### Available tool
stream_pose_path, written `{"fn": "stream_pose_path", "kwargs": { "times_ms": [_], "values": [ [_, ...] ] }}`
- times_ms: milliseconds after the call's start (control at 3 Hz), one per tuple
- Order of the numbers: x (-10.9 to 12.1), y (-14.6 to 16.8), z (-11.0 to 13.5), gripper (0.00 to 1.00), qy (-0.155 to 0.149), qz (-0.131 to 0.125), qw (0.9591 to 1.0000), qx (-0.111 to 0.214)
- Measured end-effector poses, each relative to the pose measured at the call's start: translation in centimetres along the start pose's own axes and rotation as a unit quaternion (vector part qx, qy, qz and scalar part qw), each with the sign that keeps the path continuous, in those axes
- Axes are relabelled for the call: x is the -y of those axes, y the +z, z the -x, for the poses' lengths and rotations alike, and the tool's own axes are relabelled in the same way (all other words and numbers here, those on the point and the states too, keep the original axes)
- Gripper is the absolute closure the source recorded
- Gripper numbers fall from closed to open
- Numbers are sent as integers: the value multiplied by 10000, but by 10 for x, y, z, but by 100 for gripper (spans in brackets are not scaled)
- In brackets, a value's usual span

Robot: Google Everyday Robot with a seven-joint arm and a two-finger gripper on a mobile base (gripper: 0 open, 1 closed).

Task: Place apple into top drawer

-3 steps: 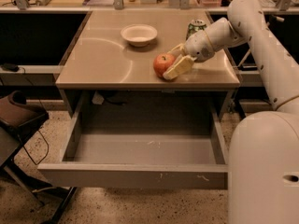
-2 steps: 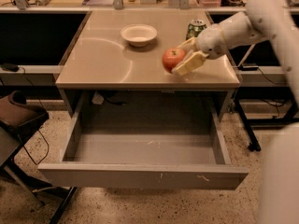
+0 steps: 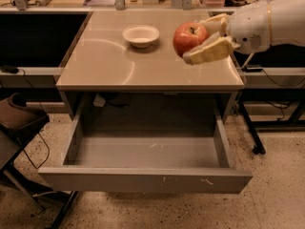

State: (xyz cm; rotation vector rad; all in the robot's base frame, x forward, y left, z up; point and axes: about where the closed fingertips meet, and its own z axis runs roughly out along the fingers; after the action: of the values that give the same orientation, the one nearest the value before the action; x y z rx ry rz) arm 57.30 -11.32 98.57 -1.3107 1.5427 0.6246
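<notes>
My gripper is shut on the red-orange apple and holds it in the air above the right part of the tabletop, nearer the camera than the table surface. One pale finger lies on the near side of the apple, the other behind it. The top drawer is pulled out wide below the table, and its grey inside holds nothing. The apple is above and behind the drawer's right half.
A white bowl stands on the tabletop at the back middle. A dark chair stands at the left of the drawer. Table legs and cables are at the right. Benches with clutter run along the back.
My gripper has lifted the apple off the tabletop and brought it up and toward the camera. The green can is no longer in view behind the arm.
</notes>
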Motion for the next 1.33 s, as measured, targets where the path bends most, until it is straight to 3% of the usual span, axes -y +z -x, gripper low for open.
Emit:
{"fn": "stream_pose_path", "kwargs": {
  "times_ms": [333, 667, 1000, 1333],
  "values": [
    [-23, -9, -30, 100, 285, 40, 9995, -127],
    [-23, -9, -30, 100, 285, 40, 9995, -128],
    [-26, 16, -53, 100, 411, 2, 9991, -103],
    [-46, 61, -101, 100, 686, -150, 9975, -71]
  ]
}}
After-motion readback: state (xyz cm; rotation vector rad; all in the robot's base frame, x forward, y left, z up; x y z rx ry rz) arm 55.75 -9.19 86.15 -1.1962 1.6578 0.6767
